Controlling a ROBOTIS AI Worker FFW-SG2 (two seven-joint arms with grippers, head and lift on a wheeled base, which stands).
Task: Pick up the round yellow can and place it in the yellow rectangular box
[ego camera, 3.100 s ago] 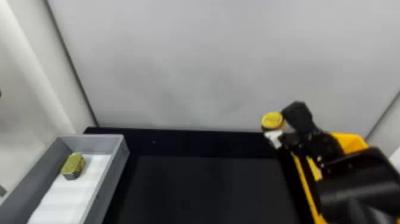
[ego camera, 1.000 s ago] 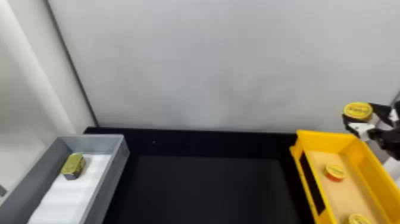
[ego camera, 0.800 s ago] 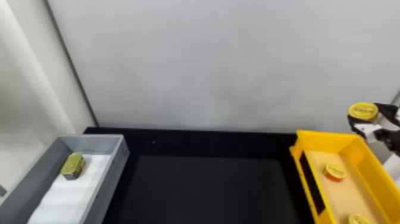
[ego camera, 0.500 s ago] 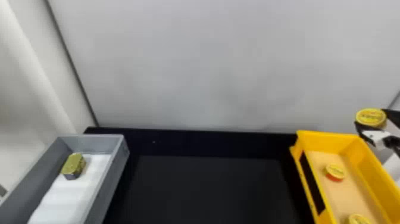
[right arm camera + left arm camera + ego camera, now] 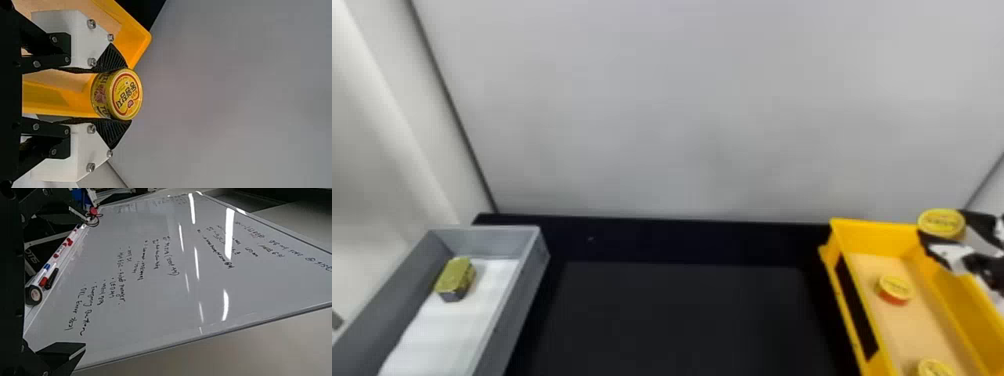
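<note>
Pick done: right end effector [image 5: 129, 94] closed on round yellow can [image 5: 941, 223], held near far right corner of yellow rectangular box [image 5: 877, 239]. Remaining: lower, release inside. Left end effector [image 5: 89, 282] empty, wide apart.

From where I stand, the right gripper [image 5: 952, 234] is by the far right corner of the yellow rectangular box [image 5: 874, 240], fingers closed on the can [image 5: 941, 223]; the left gripper [image 5: 89, 283] gapes wide.
</note>
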